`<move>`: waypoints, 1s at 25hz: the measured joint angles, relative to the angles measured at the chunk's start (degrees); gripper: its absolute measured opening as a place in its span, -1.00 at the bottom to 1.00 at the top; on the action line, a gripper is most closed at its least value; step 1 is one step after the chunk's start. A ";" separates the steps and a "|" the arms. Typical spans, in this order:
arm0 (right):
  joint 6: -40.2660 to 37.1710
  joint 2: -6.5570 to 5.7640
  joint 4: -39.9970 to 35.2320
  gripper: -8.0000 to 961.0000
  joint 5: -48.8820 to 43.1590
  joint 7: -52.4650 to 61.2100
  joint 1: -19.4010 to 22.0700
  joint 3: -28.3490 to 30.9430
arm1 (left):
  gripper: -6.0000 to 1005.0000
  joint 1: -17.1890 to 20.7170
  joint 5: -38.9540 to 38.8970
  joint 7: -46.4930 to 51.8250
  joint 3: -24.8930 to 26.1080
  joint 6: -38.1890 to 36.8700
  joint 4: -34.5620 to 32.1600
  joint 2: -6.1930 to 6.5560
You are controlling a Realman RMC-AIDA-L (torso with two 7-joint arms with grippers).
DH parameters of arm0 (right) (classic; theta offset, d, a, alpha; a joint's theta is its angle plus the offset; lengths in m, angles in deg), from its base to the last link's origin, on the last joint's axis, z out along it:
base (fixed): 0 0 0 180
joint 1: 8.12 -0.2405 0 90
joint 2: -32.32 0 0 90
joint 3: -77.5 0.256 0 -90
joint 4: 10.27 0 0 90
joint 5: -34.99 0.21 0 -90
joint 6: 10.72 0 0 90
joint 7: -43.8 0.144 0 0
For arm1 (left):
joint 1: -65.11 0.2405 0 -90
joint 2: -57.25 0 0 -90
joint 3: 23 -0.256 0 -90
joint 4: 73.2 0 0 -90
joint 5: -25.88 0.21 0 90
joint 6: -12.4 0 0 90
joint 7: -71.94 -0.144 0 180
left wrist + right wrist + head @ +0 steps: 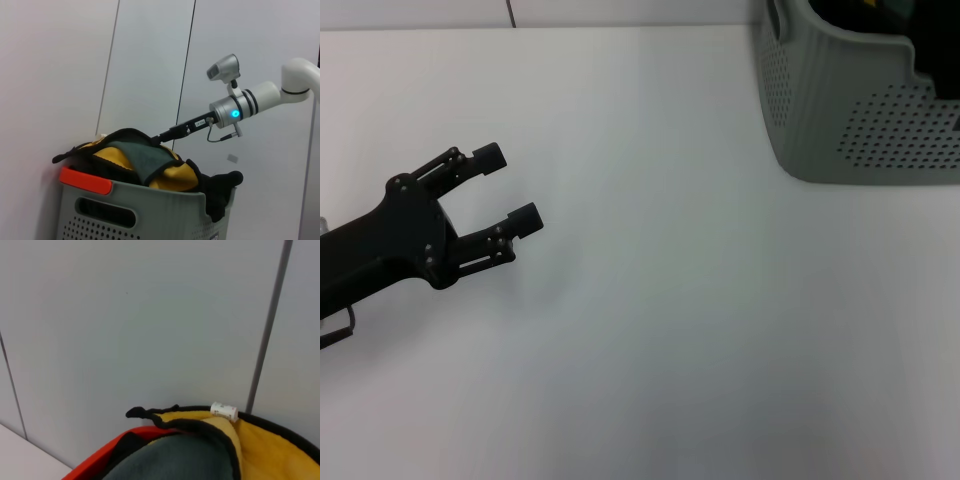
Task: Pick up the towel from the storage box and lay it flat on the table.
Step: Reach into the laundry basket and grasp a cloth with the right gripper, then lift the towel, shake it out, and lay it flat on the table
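The bench [660, 300] is a wide, plain white top, smooth and flat. The storage box [850, 110] stands on it at the far right corner of the head view, a pale grey-green basket with walls of small round holes; its base seems to sit flat, though the edge cuts it off.

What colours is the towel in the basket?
The towel is bright yellow and dark green, with a black stitched edge. The left wrist view shows it best.
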 joint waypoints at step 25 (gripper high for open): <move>-6.36 1.49 -14.94 -0.97 36.33 -12.74 12.00 3.54 | 0.73 0.65 -4.30 -0.28 0.14 -0.20 -0.01 -0.39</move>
